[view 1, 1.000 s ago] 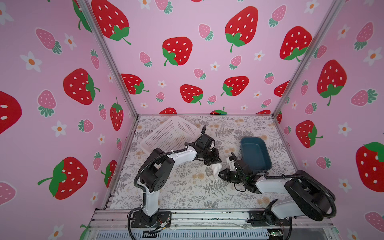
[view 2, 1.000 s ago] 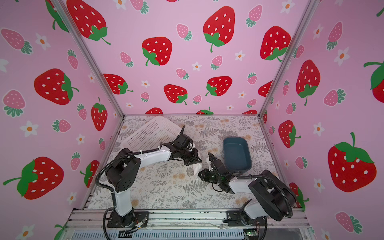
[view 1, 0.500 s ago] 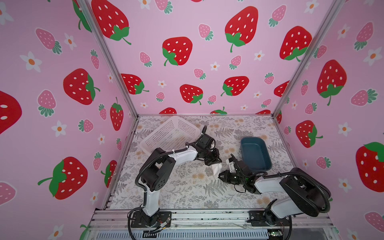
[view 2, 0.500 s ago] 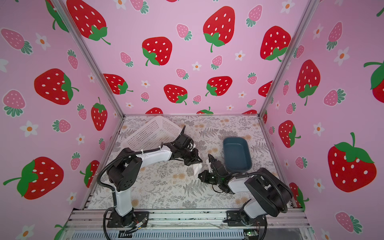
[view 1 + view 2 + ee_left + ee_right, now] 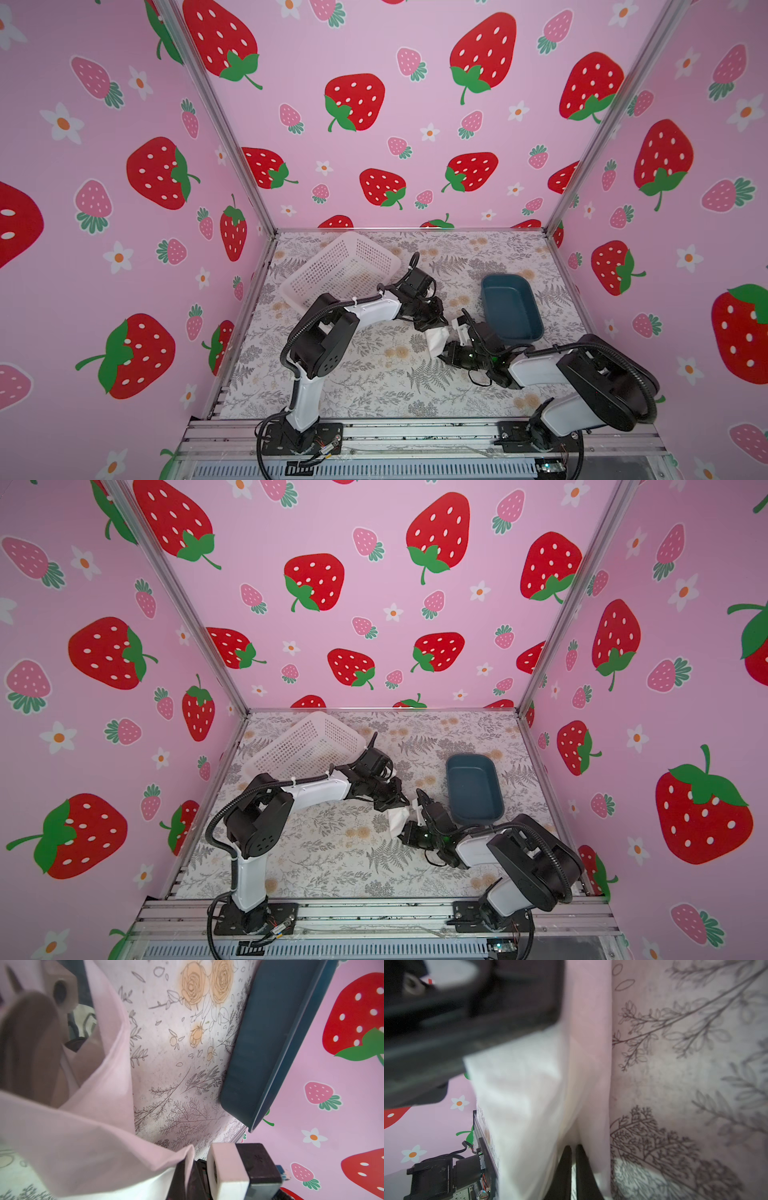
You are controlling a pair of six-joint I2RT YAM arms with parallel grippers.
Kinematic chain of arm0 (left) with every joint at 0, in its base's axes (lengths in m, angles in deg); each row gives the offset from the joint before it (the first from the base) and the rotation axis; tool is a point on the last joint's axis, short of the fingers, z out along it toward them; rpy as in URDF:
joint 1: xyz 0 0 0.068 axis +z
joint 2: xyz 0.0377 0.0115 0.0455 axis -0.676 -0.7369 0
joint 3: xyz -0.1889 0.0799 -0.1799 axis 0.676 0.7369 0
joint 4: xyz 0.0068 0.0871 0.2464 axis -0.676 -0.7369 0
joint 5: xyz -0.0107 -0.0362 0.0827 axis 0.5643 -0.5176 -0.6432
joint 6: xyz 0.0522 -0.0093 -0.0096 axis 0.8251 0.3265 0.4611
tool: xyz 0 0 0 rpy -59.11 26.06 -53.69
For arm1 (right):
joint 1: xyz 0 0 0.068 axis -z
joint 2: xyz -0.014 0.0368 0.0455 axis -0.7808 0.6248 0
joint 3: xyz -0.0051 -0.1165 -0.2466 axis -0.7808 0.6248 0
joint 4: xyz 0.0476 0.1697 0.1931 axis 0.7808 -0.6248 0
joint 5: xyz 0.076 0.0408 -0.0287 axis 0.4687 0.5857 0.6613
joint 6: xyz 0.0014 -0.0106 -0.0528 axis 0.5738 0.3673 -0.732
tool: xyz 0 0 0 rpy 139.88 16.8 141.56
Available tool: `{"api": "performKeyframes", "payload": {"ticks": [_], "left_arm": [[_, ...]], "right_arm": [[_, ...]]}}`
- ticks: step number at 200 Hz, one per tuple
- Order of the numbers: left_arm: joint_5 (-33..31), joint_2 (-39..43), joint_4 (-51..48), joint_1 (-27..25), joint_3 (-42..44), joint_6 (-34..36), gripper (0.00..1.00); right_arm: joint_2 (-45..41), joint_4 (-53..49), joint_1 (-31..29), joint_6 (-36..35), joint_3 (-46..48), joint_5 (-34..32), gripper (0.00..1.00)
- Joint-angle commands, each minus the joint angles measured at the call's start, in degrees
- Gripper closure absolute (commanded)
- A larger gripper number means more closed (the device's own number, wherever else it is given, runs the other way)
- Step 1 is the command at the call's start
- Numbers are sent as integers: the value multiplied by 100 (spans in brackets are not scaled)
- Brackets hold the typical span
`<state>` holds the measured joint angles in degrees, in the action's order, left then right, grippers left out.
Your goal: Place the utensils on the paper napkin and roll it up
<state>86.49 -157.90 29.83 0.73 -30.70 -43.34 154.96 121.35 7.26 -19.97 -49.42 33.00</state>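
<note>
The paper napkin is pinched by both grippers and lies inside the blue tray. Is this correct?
Only the place is wrong. The paper napkin, pinched by the left gripper and the right gripper, is outside the blue tray, beside it. Both top views show this.

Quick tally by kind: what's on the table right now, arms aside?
basket: 1
tub: 1
napkin: 1
utensils: none in plain view, so not counted
Total: 3
</note>
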Motion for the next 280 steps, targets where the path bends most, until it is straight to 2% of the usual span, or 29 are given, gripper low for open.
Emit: {"api": "performKeyframes", "payload": {"ticks": [1,43,77,94,127,146,173,236,280], "left_arm": [[29,-119,96,-22,-276,-53,95],[-3,-169,38,-32,-310,-9,95],[-48,-194,-65,-23,-367,61,96],[-53,-216,-72,-30,-406,62,95],[-65,-222,-89,-35,-417,68,95],[-67,-229,-85,-35,-408,69,95],[-50,-251,-78,-34,-417,62,95],[-29,-264,-72,-34,-427,54,95],[-21,-273,-85,-30,-444,44,95]], "right_arm": [[0,-77,37,65,142,27,89],[-682,-138,39,197,244,-48,86],[-1530,-770,97,346,471,-556,80],[-1892,-1002,139,395,582,-753,72],[-2314,-996,184,326,623,-775,46],[-2248,-982,180,166,459,-631,34],[-1837,-863,180,30,225,-434,23],[-746,-821,180,-226,-287,-429,23],[-244,-899,181,-327,-456,-470,32]]}}
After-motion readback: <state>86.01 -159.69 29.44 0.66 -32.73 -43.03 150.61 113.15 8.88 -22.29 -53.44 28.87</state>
